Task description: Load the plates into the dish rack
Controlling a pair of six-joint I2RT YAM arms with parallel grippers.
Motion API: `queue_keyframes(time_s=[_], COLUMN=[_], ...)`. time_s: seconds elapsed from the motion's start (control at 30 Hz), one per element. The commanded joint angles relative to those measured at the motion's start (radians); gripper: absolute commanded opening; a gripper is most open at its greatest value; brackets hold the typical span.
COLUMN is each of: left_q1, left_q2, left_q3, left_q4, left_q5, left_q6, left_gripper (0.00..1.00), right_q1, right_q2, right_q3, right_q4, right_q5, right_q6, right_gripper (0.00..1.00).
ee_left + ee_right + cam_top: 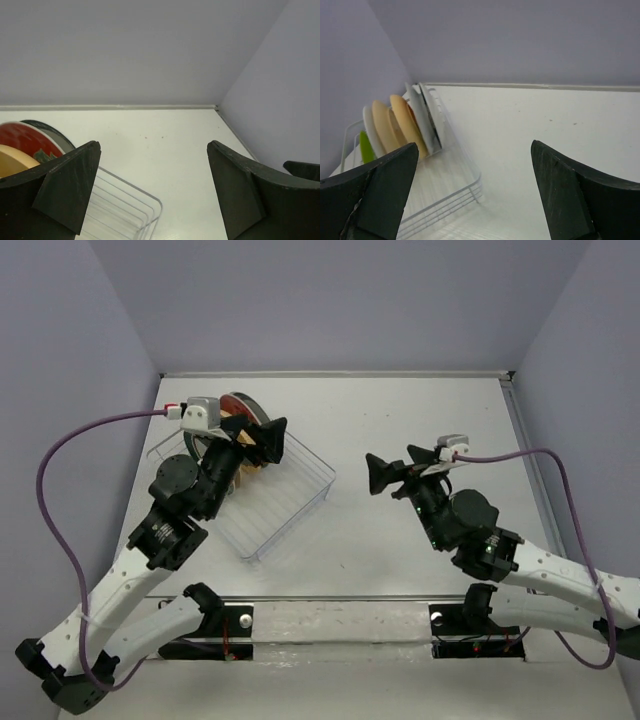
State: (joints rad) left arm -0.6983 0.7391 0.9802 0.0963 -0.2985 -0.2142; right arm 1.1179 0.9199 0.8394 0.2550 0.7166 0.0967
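Note:
The dish rack (pixel 292 492), a clear wire basket, sits left of centre on the table. Several plates (pixel 244 406) stand on edge at its far-left end. The right wrist view shows a lime green plate (pixel 365 148), a white one (pixel 371 131), a beige one (pixel 383 125), an orange-yellow one (pixel 408 125) and white plates (pixel 427 114). The left wrist view shows the red plate (pixel 24 140) and a dark-rimmed plate (pixel 51 132). My left gripper (pixel 272 440) hangs open over the rack beside the plates, empty. Right of the rack, my right gripper (pixel 376 475) is open, empty and faces the rack.
The rack's near half (pixel 451 186) holds no plates. Its corner (pixel 148 210) lies below my left fingers. The table's back edge meets the wall (pixel 340 373), and a side wall (pixel 520 430) bounds the right.

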Motion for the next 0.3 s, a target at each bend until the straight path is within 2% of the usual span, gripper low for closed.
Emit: queue_keyframes(time_s=[0.0,0.17,0.27], left_q1=[0.002,0.002,0.002], left_q2=[0.045,0.106,0.124], left_q3=[-0.008,-0.008,-0.024], left_q4=[0.059,0.042,0.068], left_q5=[0.097,0.145,0.176], left_q6=[-0.068,-0.07,-0.076], left_gripper=[0.99,0.99,0.99], right_q1=[-0.001,-0.001,-0.001], right_q2=[-0.156,-0.314,-0.314], right_q3=[-0.123,-0.237,-0.235], right_q4=[0.05,0.05,0.05], right_q5=[0.262,0.277,0.291], right_q6=[-0.037,-0.04,-0.058], right_gripper=[1.0,1.0,1.0])
